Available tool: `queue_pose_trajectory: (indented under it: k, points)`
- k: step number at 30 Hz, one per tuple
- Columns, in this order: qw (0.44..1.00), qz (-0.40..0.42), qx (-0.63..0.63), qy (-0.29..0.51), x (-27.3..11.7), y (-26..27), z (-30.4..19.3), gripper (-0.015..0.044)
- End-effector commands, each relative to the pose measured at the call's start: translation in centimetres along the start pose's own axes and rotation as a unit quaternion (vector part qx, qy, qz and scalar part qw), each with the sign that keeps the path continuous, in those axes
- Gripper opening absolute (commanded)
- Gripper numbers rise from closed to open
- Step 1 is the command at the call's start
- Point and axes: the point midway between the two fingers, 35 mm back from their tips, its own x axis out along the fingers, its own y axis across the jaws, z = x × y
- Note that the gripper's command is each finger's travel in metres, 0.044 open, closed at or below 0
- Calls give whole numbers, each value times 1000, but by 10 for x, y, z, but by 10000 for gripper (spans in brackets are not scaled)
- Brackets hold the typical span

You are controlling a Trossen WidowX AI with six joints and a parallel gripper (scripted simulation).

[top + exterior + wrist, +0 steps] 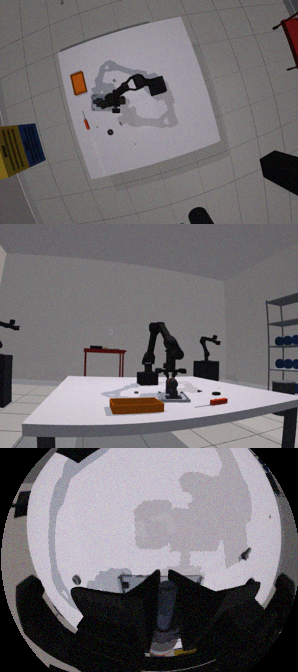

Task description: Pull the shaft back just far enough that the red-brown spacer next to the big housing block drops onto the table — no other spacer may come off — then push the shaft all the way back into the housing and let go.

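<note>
Over the grey base plate (92, 109) (186, 401) (199, 578), my gripper (99, 103) (171, 378) (164, 573) grips the dark shaft (166, 605), pointing down, with the orange tray (78, 83) (137, 408) nearby.

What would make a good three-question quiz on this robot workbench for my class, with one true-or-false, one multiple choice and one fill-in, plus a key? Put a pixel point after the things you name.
1. True or false: The gripper (171, 377) (164, 573) is shut on something.

2. In the exterior view, which lies nearest the black ring (216, 393) (109, 132)?
A) the orange tray (137, 409) (78, 83)
B) the screwdriver (218, 401) (87, 124)
C) the red table (105, 350)

3. Fill in: In the top view, the arm's shoulder stands on a base block (157, 86) (147, 378) coloured ____.

Key: 1 true; 2 B; 3 black.
</note>
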Motion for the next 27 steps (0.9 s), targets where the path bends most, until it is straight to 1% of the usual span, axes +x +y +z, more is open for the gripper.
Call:
queue_pose_trajectory:
  k: [1, 27]
  points:
    - [1000, -1, 2, -1, 0, 0, 1, 0]
    - [1000, -1, 2, -1, 0, 0, 4, 0]
